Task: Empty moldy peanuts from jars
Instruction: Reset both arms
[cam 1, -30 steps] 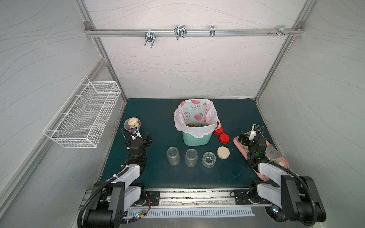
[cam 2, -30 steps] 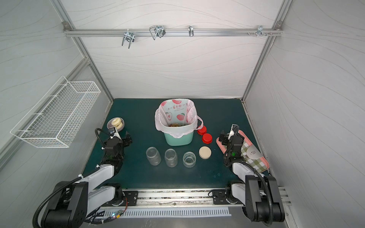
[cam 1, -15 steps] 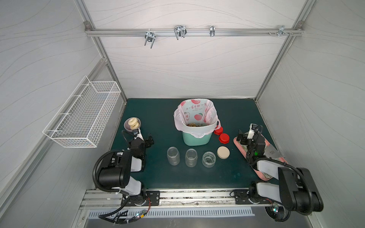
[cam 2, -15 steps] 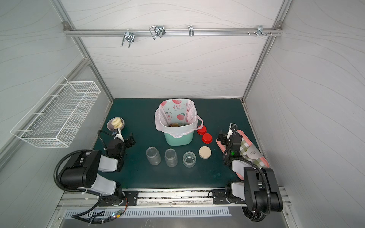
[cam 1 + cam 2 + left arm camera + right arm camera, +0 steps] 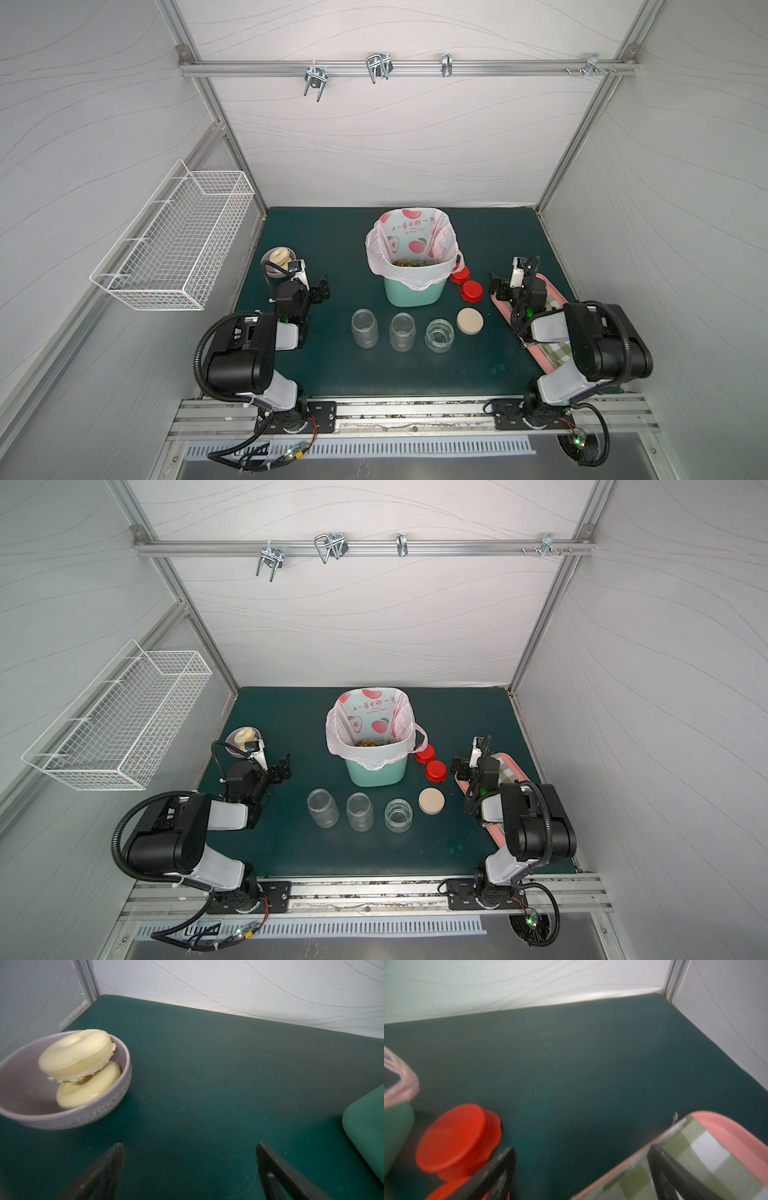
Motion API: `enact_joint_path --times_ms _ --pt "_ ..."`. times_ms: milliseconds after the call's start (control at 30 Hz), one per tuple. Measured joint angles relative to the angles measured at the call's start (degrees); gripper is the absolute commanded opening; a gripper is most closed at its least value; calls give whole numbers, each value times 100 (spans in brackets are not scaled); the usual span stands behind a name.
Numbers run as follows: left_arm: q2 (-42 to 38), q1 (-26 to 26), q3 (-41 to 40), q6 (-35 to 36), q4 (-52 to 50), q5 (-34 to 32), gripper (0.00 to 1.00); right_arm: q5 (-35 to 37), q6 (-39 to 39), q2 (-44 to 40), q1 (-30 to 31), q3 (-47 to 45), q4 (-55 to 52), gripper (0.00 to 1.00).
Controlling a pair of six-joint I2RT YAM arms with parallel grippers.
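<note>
Three lidless jars (image 5: pixel 402 331) stand upright in a row at bench (image 5: pixel 332 374) centre, on the near side of the bin (image 5: pixel 411 291). The moldy peanuts (image 5: pixel 409 262) lie inside the bin. Left fingers (image 5: pixel 108 1167) and right fingers (image 5: pixel 500 1167) are spread wide and hold nothing.

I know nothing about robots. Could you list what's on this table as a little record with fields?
jars: three, lidless, look empty, in a row before the bin
peanuts: in the bin
lids: red lids beside the bin, beige lid by the squat jar
left gripper: open, empty, near a bowl of two pastries
right gripper: open, empty, by a tray
</note>
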Motion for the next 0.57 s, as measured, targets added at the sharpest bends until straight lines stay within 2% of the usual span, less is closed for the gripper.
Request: enact_joint_path --times_ms 133,567 --pt "24 -7 396 70 -278 85 99 -48 -20 -4 13 68 -28 99" --pt "26 -7 424 98 -752 118 99 404 -164 -2 337 232 -435 99"
